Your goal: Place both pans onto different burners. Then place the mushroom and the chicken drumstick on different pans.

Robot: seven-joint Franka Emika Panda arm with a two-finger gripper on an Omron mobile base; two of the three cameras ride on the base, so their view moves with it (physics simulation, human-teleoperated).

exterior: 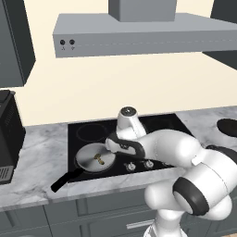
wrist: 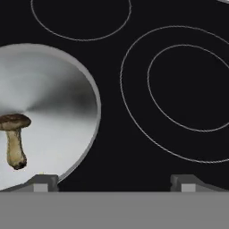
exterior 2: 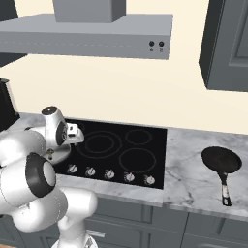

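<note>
The silver pan (exterior: 88, 162) sits on the front-left burner of the black cooktop (exterior 2: 116, 128), its black handle pointing over the counter's front edge. The mushroom (wrist: 14, 139) lies in it, also seen in the left base view (exterior: 98, 158). My gripper (wrist: 115, 183) hovers open just right of that pan's rim (wrist: 91, 96), over bare glass, with nothing between its fingertips (wrist: 42, 182). A double-ring burner (wrist: 188, 89) lies ahead of it. The dark pan (exterior 2: 221, 160) rests on the marble counter right of the cooktop. The chicken drumstick is out of view.
A row of silver knobs (exterior 2: 109, 173) runs along the cooktop's front edge. Two free burners (exterior 2: 138, 160) lie on its right half. A grey range hood (exterior: 139, 34) hangs overhead. A dark appliance (exterior: 9, 134) stands at the far left of the counter.
</note>
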